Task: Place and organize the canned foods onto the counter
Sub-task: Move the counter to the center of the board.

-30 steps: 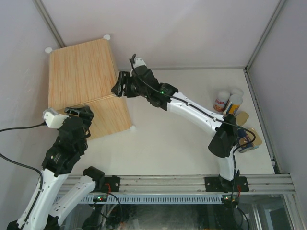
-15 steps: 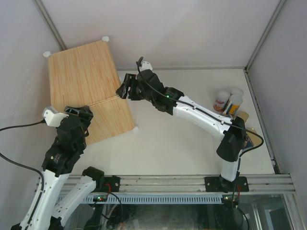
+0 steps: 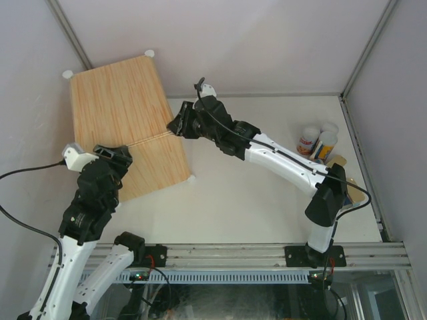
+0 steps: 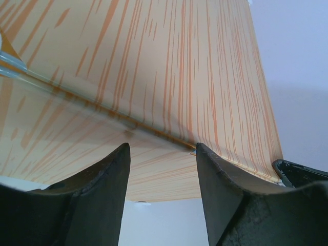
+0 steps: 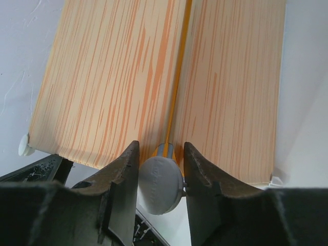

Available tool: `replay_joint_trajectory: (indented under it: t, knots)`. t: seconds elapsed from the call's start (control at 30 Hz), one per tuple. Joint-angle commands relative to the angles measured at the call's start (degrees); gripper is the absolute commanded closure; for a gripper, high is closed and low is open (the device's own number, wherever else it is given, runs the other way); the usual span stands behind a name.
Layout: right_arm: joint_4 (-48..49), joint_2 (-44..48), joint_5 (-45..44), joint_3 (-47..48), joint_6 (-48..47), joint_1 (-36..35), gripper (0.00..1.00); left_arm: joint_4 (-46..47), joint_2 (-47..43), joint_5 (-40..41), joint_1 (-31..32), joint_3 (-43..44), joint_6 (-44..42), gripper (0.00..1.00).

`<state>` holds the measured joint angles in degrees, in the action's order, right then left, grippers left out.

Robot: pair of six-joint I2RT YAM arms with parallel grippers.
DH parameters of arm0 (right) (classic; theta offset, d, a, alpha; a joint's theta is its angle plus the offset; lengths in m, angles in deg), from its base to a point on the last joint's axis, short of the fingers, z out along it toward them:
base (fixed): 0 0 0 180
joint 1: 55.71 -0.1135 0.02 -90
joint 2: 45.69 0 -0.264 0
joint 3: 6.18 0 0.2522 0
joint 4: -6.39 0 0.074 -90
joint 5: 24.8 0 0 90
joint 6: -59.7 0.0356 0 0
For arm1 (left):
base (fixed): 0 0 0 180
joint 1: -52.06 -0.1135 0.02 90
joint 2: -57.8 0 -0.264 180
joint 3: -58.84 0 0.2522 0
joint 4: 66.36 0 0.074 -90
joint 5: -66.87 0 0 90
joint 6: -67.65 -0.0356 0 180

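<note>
Table [image 3: 253, 193]: white, matt, flat top.
Back wall [image 3: 253, 40]: pale grey panel, standing along the table's far edge.
Left wall [image 3: 27, 100]: pale panel, closing the table's left side.
Right wall [image 3: 400, 113]: pale panel, closing the table's right side.
Frame posts [image 3: 67, 31]: two grey metal struts, at the table's far corners.
Rail [image 3: 233, 252]: ribbed aluminium, along the table's near edge.
Slotted strip [image 3: 227, 275]: white, just beyond the table's near edge, under the rail.

Left hand [image 4: 163, 154] sits close to the wood-grain counter [image 4: 169, 61], dark fingers [image 4: 92, 195] spread apart, with a diagonal seam [image 4: 97, 102] crossing the panel just past the tips.
</note>
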<state>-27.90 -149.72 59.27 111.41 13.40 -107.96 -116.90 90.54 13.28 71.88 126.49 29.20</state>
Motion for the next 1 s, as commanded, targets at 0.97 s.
replay_joint_trajectory:
  t: [0.97]
  knots:
    - [-11.92,13.08,-1.83,-14.99,-2.21,-2.55,0.86,7.57,5.68,-2.59,-3.6,-0.32,-5.67,0.42]
